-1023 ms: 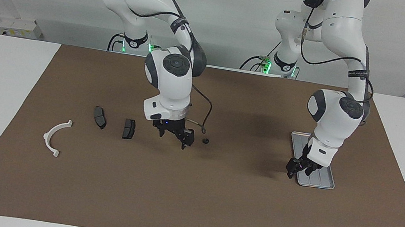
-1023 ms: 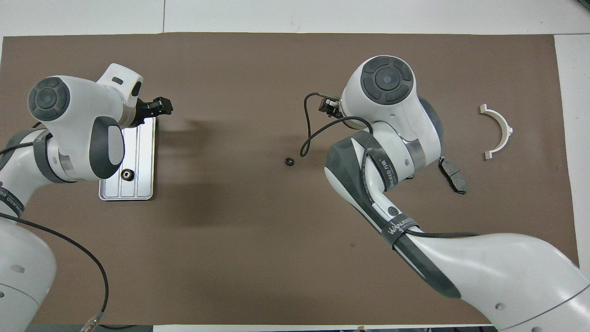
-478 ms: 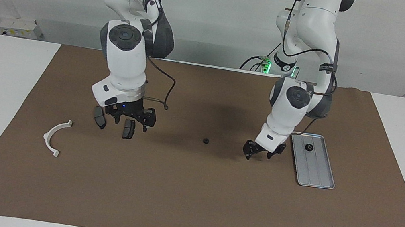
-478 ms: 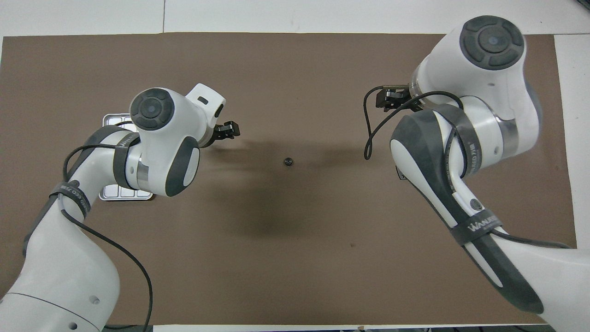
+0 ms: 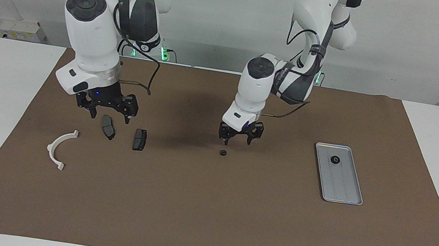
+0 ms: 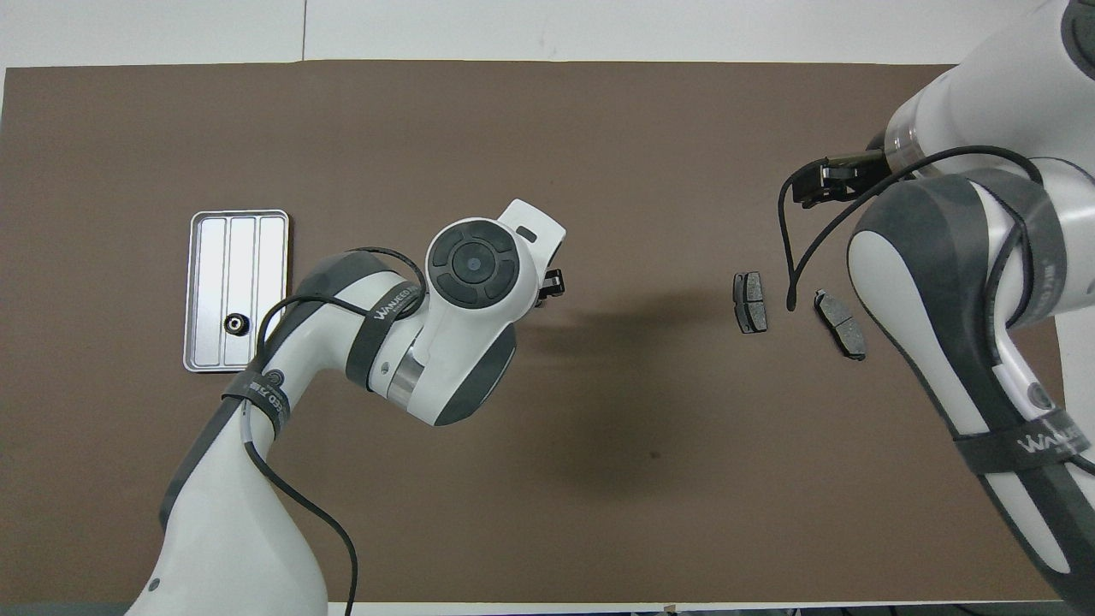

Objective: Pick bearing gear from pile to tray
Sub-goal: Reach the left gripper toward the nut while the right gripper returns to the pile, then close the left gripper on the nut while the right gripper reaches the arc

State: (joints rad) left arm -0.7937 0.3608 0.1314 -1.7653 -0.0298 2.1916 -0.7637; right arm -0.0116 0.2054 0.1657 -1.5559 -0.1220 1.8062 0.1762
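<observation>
A small black bearing gear [image 5: 223, 153] lies on the brown mat near the middle of the table. My left gripper [image 5: 238, 140] hangs open just above it, a little nearer to the robots; in the overhead view the left arm hides this gear. The silver tray [image 5: 343, 191] lies toward the left arm's end and holds another black bearing gear [image 5: 334, 159], which also shows in the overhead view [image 6: 233, 323] in the tray [image 6: 257, 257]. My right gripper [image 5: 110, 113] is open and empty, raised over two dark brake pads [image 5: 108, 127] [image 5: 139, 139].
A white half-ring bracket [image 5: 59, 149] lies toward the right arm's end, beside the brake pads [image 6: 751, 301] [image 6: 840, 323]. The brown mat [image 5: 204, 217] covers most of the white table. A black cable loops off each wrist.
My left gripper has swung from the tray to above the loose bearing gear. My right gripper has moved from beside that gear toward its own end and risen over the brake pads.
</observation>
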